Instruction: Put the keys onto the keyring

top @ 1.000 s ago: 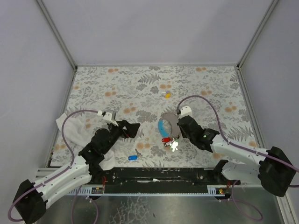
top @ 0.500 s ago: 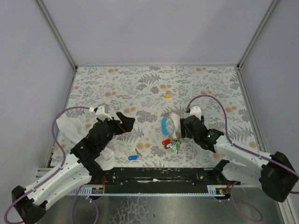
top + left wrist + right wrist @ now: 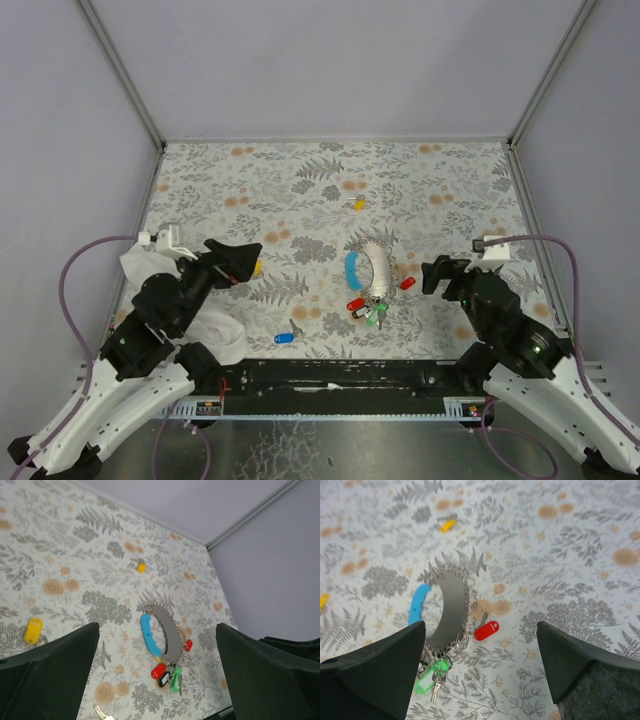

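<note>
Lowest in the overhead view, near the bottom edge: a blue key [image 3: 283, 337], loose on the patterned table [image 3: 450, 180]. Just above, at left, the left gripper [image 3: 240, 257] spread wide and holding nothing, with a white cloth [image 3: 148, 268] beneath the arm and a yellow key [image 3: 257, 267] right beside its tip. At right, the right gripper [image 3: 436, 272] likewise wide and empty. Between the two, centre of frame, the keyring [image 3: 376, 270]: pale coil curving up, light-blue end piece on its left, red and green keys bunched at its lower end. Just right of the coil, a red key [image 3: 407, 283], seemingly off the ring, though too small to tell for sure. Farthest, upper centre, a second yellow key [image 3: 358, 203].

Next job, by the look of things: fetching a loose key. Start with the nearest to each arm: yellow for the left, red for the right. Come straight down, pinch the plastic head across its flat faces, leave the hole end free. Pin the coil near the ring with the other gripper before threading; otherwise expect sliding. Keep clear of the keys already hung, to avoid scattering them.
</note>
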`<state>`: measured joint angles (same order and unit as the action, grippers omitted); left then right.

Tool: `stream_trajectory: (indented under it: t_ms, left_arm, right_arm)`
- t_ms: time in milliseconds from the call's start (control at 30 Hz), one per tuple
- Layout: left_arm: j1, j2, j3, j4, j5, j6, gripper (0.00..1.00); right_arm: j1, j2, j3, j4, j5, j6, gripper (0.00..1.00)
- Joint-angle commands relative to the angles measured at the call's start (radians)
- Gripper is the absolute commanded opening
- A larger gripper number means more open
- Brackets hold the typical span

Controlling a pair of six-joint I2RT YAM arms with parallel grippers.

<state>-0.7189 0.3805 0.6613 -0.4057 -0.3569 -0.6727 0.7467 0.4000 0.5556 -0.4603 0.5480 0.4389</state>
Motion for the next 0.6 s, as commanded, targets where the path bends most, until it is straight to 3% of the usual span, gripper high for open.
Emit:
stream_trajectory:
  t_ms: [0,167,567]
  left_arm:
    - [0.002,-0.068,0.057,-0.045,-0.006,0.105,1.0]
    - [0.003,-0.118,0.041,-0.033,-0.033,0.13,1.0]
    - [0.004,-0.125,-0.009,-0.013,-0.033,0.131,1.0]
  right_arm:
    - [-0.004,-0.103,0.115,-0.098,0.069,-0.054,0.99]
    - [-0.005,-0.196,0.152,-0.138,0.113,-0.116,0.99]
    - [-0.004,-0.361,0.088,-0.126,0.163,-0.056,0.99]
